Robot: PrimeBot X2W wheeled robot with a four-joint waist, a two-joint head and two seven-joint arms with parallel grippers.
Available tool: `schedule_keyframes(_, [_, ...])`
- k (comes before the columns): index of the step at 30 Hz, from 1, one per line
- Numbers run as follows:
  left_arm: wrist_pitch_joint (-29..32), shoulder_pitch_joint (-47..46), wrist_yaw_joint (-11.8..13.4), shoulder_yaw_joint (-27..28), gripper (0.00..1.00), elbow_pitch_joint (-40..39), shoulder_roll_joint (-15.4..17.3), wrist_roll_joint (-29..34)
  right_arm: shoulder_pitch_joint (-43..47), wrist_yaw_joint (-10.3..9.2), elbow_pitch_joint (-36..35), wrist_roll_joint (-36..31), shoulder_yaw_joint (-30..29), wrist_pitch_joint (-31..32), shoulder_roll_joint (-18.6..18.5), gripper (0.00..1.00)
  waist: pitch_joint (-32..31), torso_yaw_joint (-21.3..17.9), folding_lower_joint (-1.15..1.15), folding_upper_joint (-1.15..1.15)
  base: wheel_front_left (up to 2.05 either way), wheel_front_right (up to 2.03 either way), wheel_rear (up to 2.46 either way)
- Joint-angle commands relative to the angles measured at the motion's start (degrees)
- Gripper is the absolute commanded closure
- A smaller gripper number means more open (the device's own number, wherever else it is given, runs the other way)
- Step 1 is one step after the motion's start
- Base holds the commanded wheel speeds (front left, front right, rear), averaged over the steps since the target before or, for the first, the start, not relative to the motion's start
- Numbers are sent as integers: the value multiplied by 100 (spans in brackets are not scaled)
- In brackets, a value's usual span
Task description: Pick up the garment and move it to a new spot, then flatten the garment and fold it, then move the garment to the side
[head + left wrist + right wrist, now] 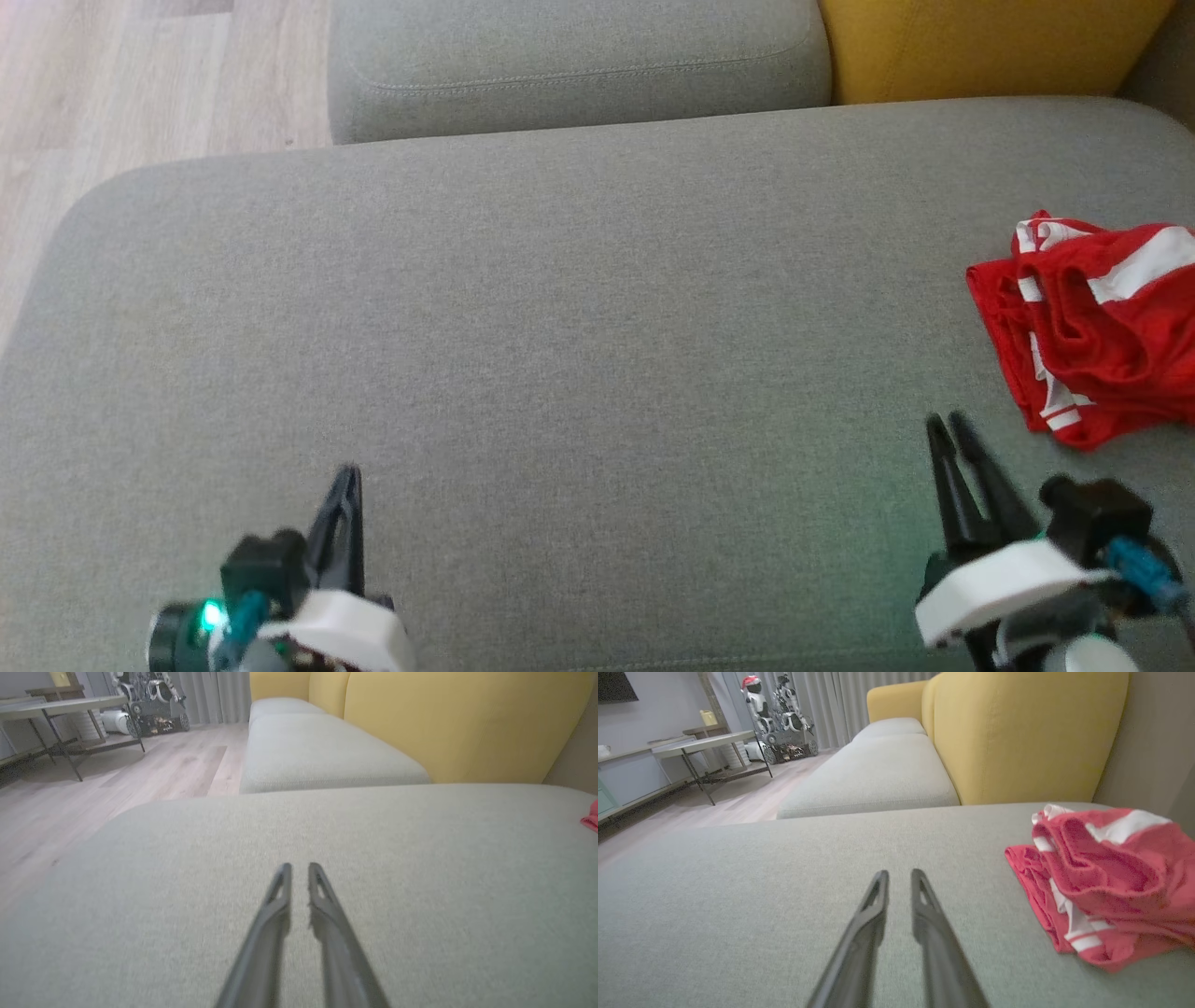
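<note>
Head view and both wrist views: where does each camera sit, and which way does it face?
Head view: on the robot's head, looking down on the grey fabric sofa cushion; left gripper lower left, right gripper lower right.
Left wrist view: low over the cushion, facing along its own fingers towards the yellow backrest.
Right wrist view: likewise low, own fingers at bottom.
Shared: crumpled red-and-white garment, at the right in all three.
</note>
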Motion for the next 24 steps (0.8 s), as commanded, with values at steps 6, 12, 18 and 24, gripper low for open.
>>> schedule_keyframes(6, [64, -43, -87, 116, 100, -60, -20, -375, -46, 0, -20, 427, -3, -9, -24, 100, -1, 6, 0, 0, 0, 0, 0])
schedule_keyframes(12, [140, -93, -196, 228, 100, -11, -54, -757, -115, -1, 61, 866, -7, -6, -52, 100, -5, 12, 0, 0, 0, 0, 0])
schedule_keyframes(18, [214, -143, -306, 341, 100, 40, -91, -1134, -175, -1, 132, 1295, -14, -3, -74, 100, -8, 19, 0, 0, 0, 0, 0])
schedule_keyframes(24, [291, -191, -414, 456, 100, 85, -131, -1510, -232, -1, 200, 1722, -26, 2, -94, 100, -10, 25, 0, 0, 0, 0, 0])
